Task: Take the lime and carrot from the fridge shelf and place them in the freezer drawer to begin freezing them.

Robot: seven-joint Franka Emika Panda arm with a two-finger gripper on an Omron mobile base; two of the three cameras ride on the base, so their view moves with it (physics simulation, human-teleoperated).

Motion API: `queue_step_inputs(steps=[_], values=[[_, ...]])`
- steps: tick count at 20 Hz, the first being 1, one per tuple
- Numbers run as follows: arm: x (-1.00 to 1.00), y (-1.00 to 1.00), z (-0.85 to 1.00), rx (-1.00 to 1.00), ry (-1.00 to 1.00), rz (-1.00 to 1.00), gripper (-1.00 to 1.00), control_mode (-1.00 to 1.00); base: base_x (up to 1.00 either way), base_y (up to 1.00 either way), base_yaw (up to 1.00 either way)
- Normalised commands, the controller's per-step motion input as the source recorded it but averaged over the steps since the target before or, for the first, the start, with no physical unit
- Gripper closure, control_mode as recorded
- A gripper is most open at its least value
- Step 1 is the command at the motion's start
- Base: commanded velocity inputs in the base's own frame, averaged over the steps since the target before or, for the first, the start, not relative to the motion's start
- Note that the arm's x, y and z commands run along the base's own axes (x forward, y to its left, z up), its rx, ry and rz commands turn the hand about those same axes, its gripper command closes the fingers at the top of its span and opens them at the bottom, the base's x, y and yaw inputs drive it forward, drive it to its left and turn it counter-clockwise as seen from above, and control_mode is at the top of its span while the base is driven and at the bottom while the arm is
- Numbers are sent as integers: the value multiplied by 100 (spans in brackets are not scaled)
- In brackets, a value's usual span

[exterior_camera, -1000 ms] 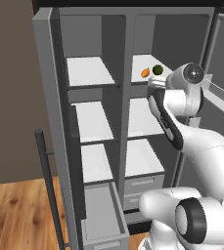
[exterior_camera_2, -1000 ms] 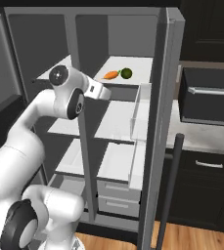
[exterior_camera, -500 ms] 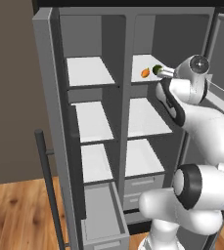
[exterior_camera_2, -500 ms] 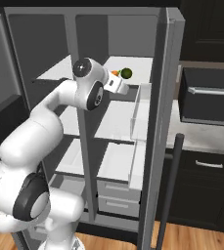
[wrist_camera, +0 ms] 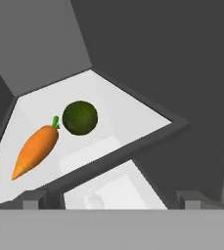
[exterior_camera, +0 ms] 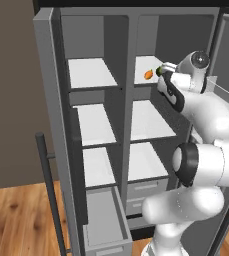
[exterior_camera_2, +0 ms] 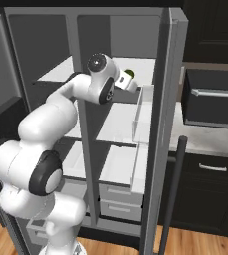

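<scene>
Claw at the top fridge shelf
Claw [wrist_camera: 108, 199] spread wide, empty; lime [wrist_camera: 80, 117] beside carrot [wrist_camera: 35, 151] on fridge shelf [wrist_camera: 128, 119].

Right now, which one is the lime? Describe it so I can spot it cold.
Find the open grey fridge, then the topmost white shelf of its right-hand column. Two small things lie there, close together: the lime is the round dark green ball, not the tapered orange carrot beside it.

Lime [wrist_camera: 80, 117] beside carrot [wrist_camera: 36, 150] — on fridge shelf [wrist_camera: 133, 117].
</scene>
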Motion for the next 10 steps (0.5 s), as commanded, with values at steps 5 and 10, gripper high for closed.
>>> queue_step_inputs(steps=[5, 10], values=[[71, -1, 0, 10, 4, 0, -100, -100, 0, 0, 0], [53, 0, 0, 10, 7, 0, -100, -100, 0, 0, 0]])
